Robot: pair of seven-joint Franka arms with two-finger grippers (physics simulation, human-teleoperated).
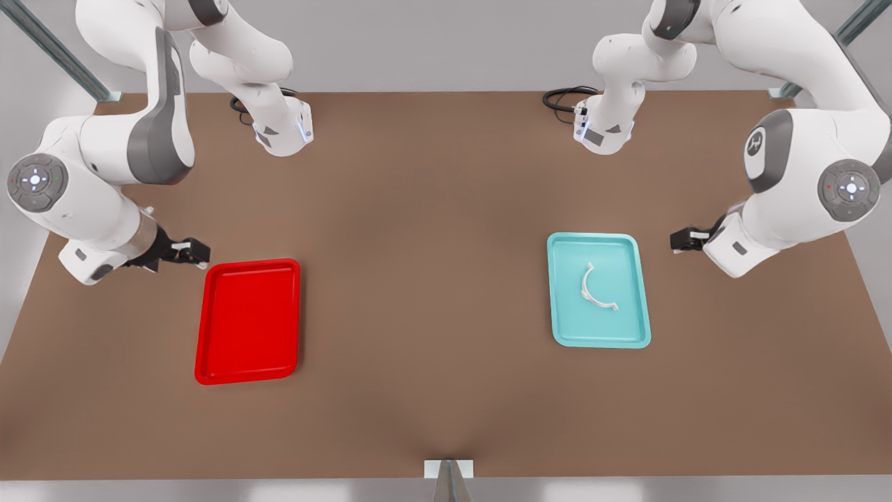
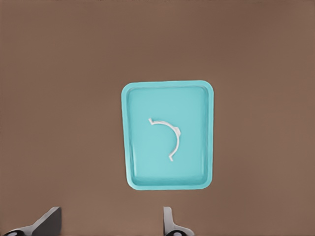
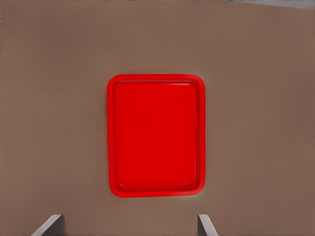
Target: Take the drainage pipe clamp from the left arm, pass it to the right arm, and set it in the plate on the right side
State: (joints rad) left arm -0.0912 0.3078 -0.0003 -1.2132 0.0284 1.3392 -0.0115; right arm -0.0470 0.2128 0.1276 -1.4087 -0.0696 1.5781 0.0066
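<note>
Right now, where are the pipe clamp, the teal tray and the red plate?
drainage pipe clamp (image 1: 589, 287): front view, middle of its white arc.
teal tray (image 2: 168, 184): left wrist view, on its rim.
red plate (image 3: 156, 77): right wrist view, on its rim.

The front view looks down steeply across the whole table, facing both arms. Each wrist camera looks straight down from lower down (sharing one tray with the front view): left over the teal tray, right over the plate.
</note>
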